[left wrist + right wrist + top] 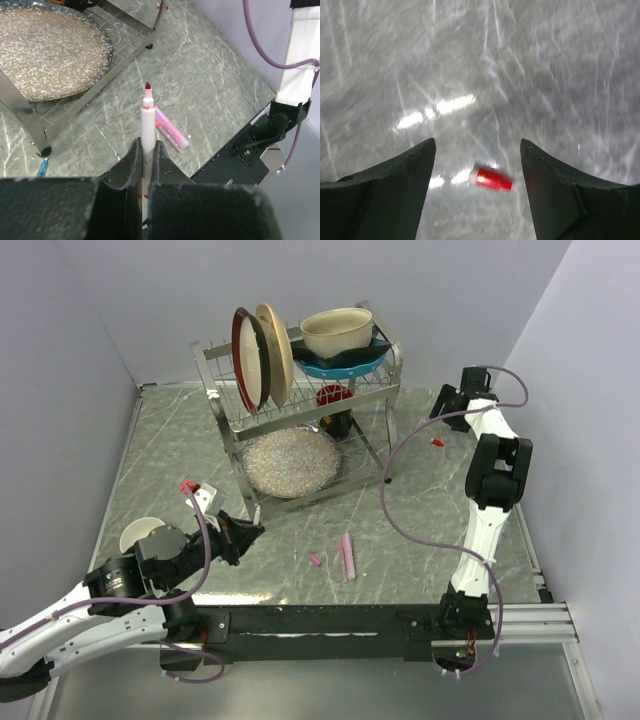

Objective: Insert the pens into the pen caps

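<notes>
Your left gripper (147, 152) is pinched on the white pen (148, 117), its red tip pointing away over the table (420, 510). Just past it lies the pink pen (170, 131), with a pink cap (315, 560) near it. Farther out, your right gripper (477, 145) hangs spread wide above the red cap (490, 179) — not touching it — to the right of the rack (310, 412).

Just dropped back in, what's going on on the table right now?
The left gripper has its jaws shut on the whitish red-tipped pen, uncapped tip pointing away. The right gripper hangs with jaws open above the red cap, which lies on the table ungrasped. A pink pen and a small pink cap lie on the table between the arms.
</notes>
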You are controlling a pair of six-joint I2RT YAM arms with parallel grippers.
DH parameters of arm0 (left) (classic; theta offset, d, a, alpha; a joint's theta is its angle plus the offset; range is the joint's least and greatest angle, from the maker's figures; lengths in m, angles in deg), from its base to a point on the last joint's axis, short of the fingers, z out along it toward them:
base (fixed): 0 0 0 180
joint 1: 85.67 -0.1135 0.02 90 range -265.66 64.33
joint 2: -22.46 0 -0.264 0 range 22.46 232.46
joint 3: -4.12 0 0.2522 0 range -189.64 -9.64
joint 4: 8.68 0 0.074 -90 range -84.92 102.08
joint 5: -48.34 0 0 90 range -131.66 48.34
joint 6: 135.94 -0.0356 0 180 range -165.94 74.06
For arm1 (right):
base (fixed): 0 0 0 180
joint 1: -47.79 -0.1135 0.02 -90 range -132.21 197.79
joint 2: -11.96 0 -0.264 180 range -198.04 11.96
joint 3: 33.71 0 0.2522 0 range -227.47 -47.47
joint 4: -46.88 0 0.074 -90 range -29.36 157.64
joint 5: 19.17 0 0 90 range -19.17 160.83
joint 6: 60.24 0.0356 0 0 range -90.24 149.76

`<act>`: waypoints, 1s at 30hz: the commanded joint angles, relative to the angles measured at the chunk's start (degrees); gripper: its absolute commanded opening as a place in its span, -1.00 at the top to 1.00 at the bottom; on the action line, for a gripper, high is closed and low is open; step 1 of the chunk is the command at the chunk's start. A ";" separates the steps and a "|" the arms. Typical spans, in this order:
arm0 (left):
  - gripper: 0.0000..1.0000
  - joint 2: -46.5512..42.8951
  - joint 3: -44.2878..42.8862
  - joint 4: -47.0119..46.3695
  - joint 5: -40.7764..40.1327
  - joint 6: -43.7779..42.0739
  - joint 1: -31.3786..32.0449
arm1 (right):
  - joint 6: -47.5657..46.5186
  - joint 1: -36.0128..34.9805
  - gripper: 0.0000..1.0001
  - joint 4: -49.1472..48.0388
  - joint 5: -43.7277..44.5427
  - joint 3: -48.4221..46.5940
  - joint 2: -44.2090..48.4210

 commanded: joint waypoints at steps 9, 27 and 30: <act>0.98 -1.20 0.06 -0.46 -3.97 -0.28 -0.23 | -1.87 0.10 -0.43 2.76 -6.58 -1.14 -2.29; 0.98 -3.40 0.15 -0.28 -4.76 0.07 -0.31 | -3.72 -0.43 -0.03 9.52 -5.53 2.55 -0.18; 0.98 -3.40 0.24 -0.46 -4.76 0.07 -0.31 | -3.80 -0.78 0.00 10.06 -5.35 4.47 0.35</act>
